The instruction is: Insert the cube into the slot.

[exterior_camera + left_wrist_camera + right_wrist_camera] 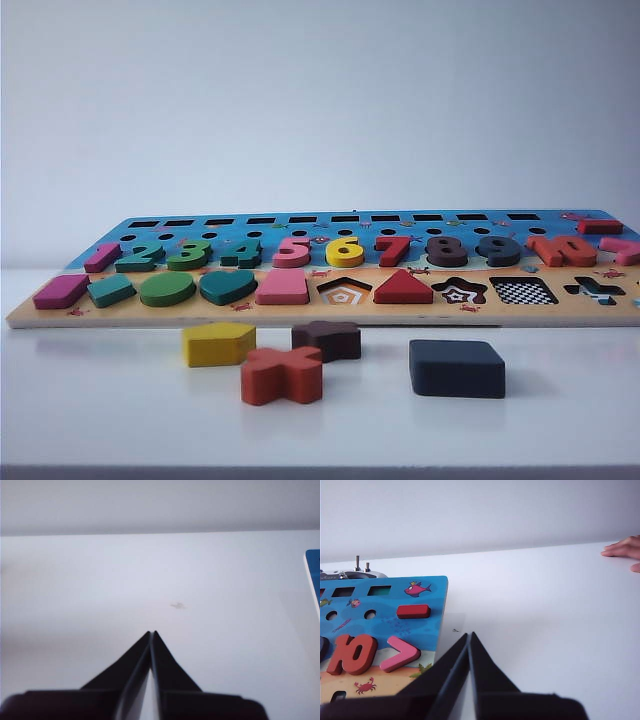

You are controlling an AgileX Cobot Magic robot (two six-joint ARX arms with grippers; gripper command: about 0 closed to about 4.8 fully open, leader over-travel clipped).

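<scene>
**Nothing placed yet: cube waits on the table**

Nothing of the job is done, as I judge it. The cube (457, 367) lies flat on the white table (560, 430), near and right of centre, just in front of the board (300, 318) and touching nothing. Its slot (523, 291), the square one with the checkered floor in the board's near row, sits open just beyond it and a little to the right. Three other loose pieces lie to the cube's left: a yellow pentagon (218, 343), a brown star (327, 340) and an orange cross (282, 375). Their slots are open too.

My left gripper (151, 633) is clenched on nothing, its tips meeting over bare table left of the board. My right gripper (469, 635) is likewise clenched and empty, hovering at the board's right edge beside the pink ">" (400, 653). Neither shows in the exterior view, so both are well apart from the cube. Someone's hand (624, 550) rests on the table at the far right.

Everything is left: reach, grasp, carry, align, drop in.

Writing I can read: digits 1 through 10 in the board's middle row, plus the ">" sign. I see no brand.
</scene>
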